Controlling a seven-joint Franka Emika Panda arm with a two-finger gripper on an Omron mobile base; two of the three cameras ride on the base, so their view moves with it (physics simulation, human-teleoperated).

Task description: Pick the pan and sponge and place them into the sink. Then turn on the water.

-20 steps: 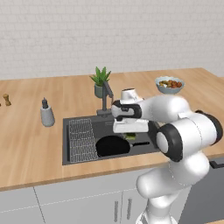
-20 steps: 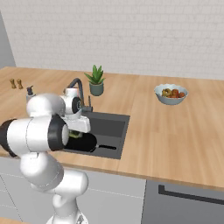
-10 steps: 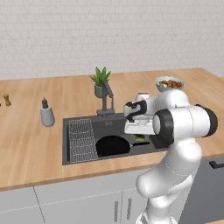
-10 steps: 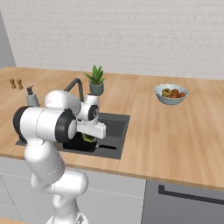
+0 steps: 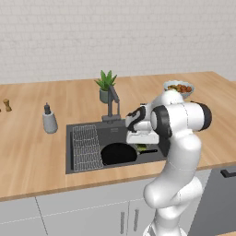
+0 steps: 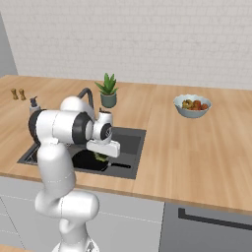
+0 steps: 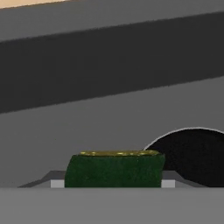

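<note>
Sponge (image 7: 114,169), dark green with a yellow edge along its top, sits at the bottom centre of the hand view, clamped between the two fingers (image 7: 169,178), whose grey tips touch its left and right ends. To its right in that view the round black pan (image 7: 192,155) shows against the grey sink (image 7: 87,122) floor.

In the left base view, from left to right: a grey soap dispenser (image 5: 49,120) stands on the wooden counter (image 5: 27,152) left of centre; just right of it the sink (image 5: 83,130) holds a wire rack (image 5: 86,147) on its left side, then the pan (image 5: 118,153) on the basin floor at frame centre, its thin handle pointing right. The dark faucet (image 5: 112,105) rises behind the basin, with a potted plant (image 5: 106,86) behind it. The sponge (image 5: 140,148) peeks out as a green patch under the white hand, above the pan's right edge. A bowl of fruit (image 5: 178,88) sits at the upper right.

In the right base view the sponge (image 6: 101,157) hangs over the pan (image 6: 88,161), left of centre.
</note>
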